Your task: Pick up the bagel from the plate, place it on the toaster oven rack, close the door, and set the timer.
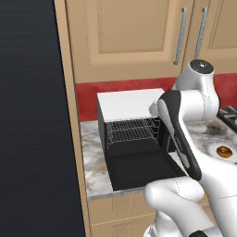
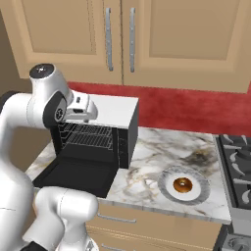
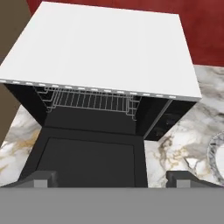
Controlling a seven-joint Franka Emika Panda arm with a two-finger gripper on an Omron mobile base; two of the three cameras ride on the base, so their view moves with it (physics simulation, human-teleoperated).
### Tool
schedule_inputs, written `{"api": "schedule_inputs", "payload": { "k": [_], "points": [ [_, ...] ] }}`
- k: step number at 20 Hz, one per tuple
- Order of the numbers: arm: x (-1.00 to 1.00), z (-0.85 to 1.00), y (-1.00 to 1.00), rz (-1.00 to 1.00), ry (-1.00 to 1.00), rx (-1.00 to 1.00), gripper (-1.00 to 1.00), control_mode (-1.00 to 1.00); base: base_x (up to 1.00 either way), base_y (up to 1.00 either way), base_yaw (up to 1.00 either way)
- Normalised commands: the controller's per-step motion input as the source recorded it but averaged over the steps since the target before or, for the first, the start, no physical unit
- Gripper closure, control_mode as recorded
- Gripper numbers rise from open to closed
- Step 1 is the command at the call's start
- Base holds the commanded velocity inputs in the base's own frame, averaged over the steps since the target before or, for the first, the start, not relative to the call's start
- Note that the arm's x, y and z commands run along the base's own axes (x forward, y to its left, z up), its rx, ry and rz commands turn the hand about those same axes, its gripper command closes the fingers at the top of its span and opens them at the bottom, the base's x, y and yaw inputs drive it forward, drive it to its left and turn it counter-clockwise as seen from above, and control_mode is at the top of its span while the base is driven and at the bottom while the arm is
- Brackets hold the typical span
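The bagel (image 2: 183, 185) (image 1: 224, 151), a golden-brown ring, lies in the middle of the round plate (image 2: 163, 183) (image 1: 212, 149) on the marble counter, to the right of the toaster oven. The plate's rim (image 3: 215, 151) edges into the hand view. The oven's black door (image 1: 141, 170) (image 2: 73, 176) (image 3: 89, 159) lies folded down flat. Inside, the silver wire toaster oven rack (image 1: 129, 130) (image 2: 88, 136) (image 3: 89, 100) is bare. My gripper (image 3: 111, 180) hovers above and in front of the oven's mouth, open, with nothing between its widely spread fingertips.
The oven has a white top (image 1: 129, 102) and a dark control panel (image 3: 168, 120) on its right. A stove (image 2: 238, 162) stands at the far right. Wooden cabinets (image 2: 122, 34) hang overhead and a tall dark panel (image 1: 28, 115) walls the left. Bare counter (image 2: 152, 157) lies between oven and plate.
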Motion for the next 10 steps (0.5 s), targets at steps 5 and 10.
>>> {"api": "schedule_inputs", "payload": {
  "k": [5,10],
  "points": [
    [-0.16,-0.17,0.0,0.03,-0.06,-0.07,-1.0,-1.0,0.0,0.0,0.0],
    [0.0,-0.22,0.0,0.04,0.0,-0.04,-1.0,-1.0,0.0,0.0,0.0]
  ]
}}
